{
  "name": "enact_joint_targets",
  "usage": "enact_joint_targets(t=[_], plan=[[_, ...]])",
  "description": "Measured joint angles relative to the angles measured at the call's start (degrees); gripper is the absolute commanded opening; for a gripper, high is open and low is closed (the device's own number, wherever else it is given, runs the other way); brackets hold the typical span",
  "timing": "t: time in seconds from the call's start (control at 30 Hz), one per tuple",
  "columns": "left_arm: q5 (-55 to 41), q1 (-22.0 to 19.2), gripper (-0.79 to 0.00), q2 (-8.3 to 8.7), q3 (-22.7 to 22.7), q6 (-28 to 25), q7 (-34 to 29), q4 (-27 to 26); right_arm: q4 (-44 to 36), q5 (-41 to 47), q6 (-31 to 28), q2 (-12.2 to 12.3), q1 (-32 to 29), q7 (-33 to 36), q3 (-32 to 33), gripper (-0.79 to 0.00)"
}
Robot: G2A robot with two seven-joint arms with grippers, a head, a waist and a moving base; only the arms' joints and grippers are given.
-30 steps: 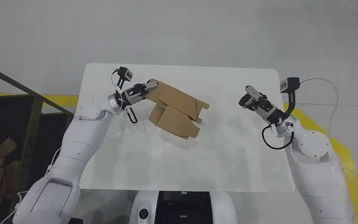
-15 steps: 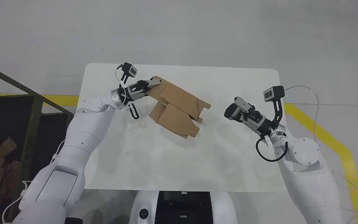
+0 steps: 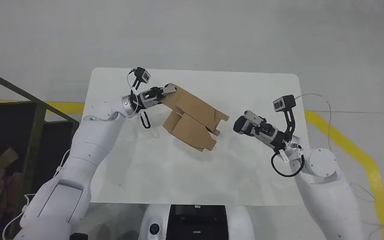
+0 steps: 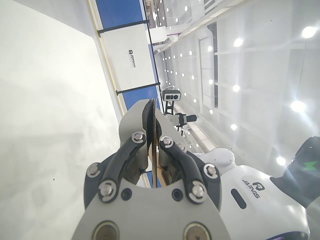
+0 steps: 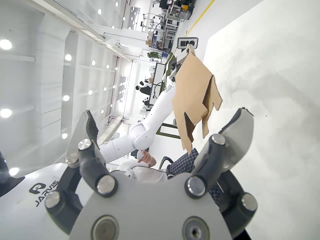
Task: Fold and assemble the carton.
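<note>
Remote desk: the flattened brown carton [image 3: 193,117] is hanging tilted from my left gripper [image 3: 170,91], which is clamping tight on one corner of the board. The rest of the carton is slanting away from that gripper toward the middle of the white table [image 3: 252,174]. I cannot tell whether the lower flaps are touching the surface. My right gripper [image 3: 240,123] is hovering just beside those flaps, spread wide and gripping nothing. From it, tabletop is stretching out to the near and right edges. The left gripper is sitting closer to the far edge.
</note>
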Motion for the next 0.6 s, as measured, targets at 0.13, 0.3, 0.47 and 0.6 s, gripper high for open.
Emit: enact_joint_targets(t=[0.13,0.3,0.47,0.6], plan=[[-0.7,-0.2,-0.785,-0.36,0.7,0.2,-2.2,0.3,1.6,0.3,-0.7,0.0,0.0,1.2,-0.6,0.000],[-1.8,-0.7,-0.785,-0.78,1.0,0.4,-3.3,1.2,3.3,-0.6,-1.2,0.2,0.5,5.4,-1.0,0.000],[-3.5,-1.2,-0.785,-1.21,1.3,0.9,-5.9,1.5,4.8,0.9,-1.6,0.2,1.3,9.0,-2.3,-0.145],[-4.5,-1.7,-0.785,-1.63,1.8,1.3,-8.0,2.1,6.4,1.5,-2.2,0.0,2.2,10.0,-3.5,-0.191]])
